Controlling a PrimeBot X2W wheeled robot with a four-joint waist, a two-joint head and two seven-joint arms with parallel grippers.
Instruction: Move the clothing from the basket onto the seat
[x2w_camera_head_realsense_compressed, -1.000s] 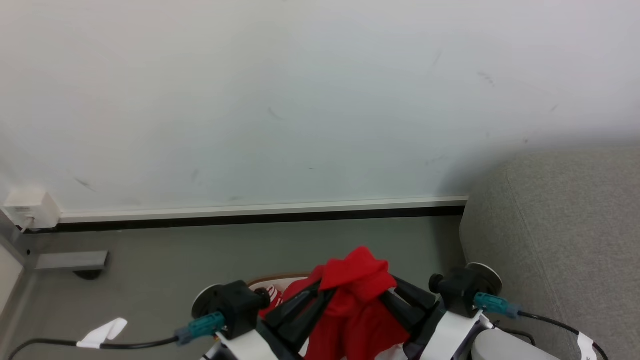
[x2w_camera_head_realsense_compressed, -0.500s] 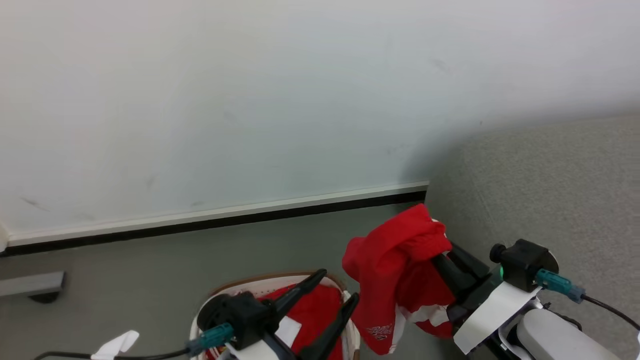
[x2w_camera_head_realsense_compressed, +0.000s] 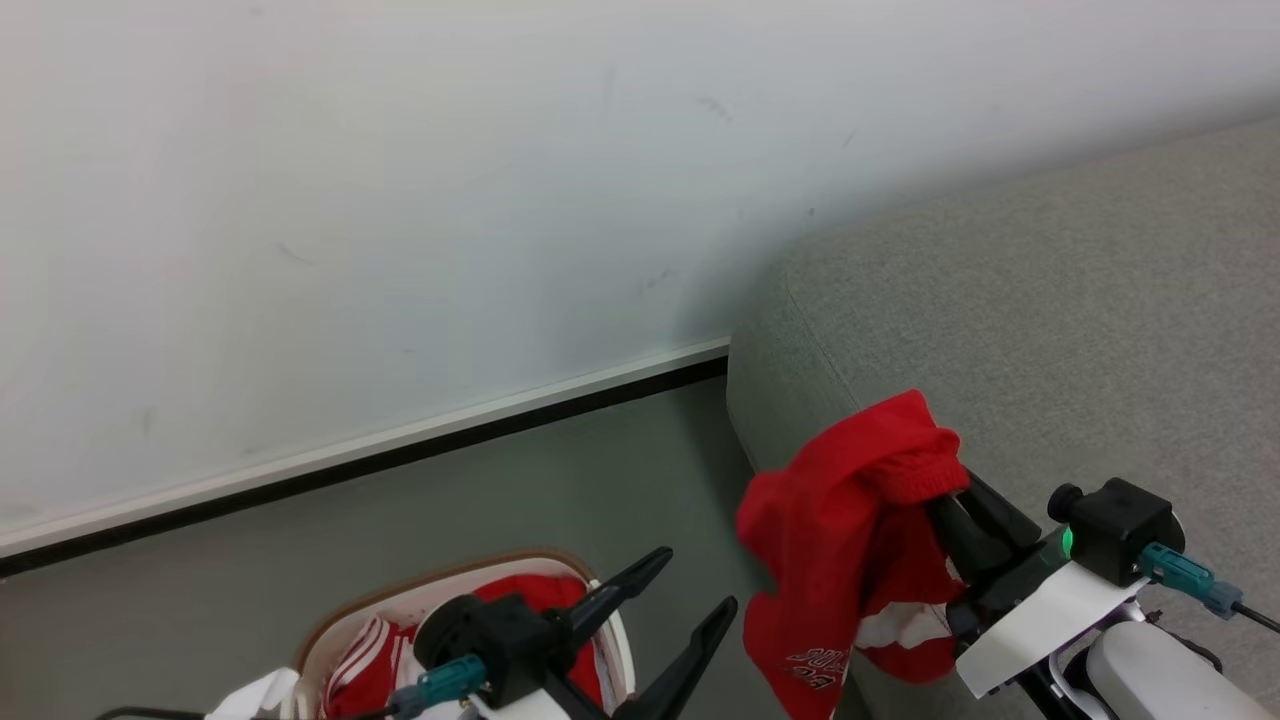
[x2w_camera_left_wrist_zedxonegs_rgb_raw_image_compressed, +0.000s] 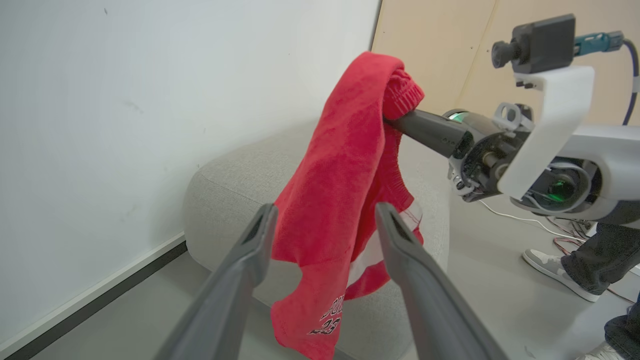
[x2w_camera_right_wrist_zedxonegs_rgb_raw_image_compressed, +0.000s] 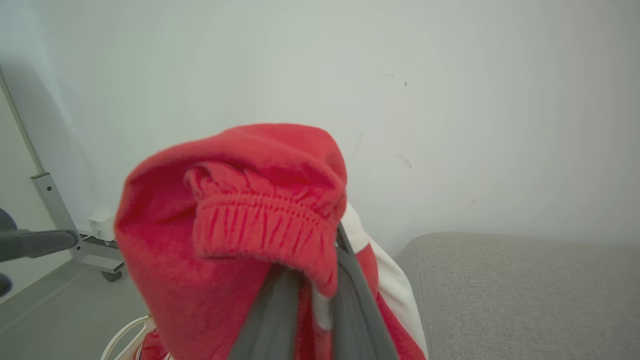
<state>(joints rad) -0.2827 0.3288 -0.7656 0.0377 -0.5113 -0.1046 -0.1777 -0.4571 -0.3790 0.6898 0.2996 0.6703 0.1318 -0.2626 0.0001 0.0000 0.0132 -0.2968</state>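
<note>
Pale wall (x2w_camera_head_realsense_compressed: 400, 200) above grey floor (x2w_camera_head_realsense_compressed: 500, 480). Lower centre, the left gripper (x2w_camera_head_realsense_compressed: 698, 578) has opened wide, releasing the clothing (x2w_camera_head_realsense_compressed: 840, 540); the right gripper (x2w_camera_head_realsense_compressed: 945, 485) alone pinches it, lower right, before the seat (x2w_camera_head_realsense_compressed: 1050, 320), nearly delivered.

The left jaws stand wide apart, their two long dark fingers (x2w_camera_head_realsense_compressed: 630, 580) pointing up and to the right at the lower middle of the head view, with nothing between them. The right jaws are pressed together on a fold of the clothing (x2w_camera_head_realsense_compressed: 850, 520), their fingers (x2w_camera_head_realsense_compressed: 985, 535) angled up and left from the pale right forearm (x2w_camera_head_realsense_compressed: 1150, 680) at the lower right.
</note>
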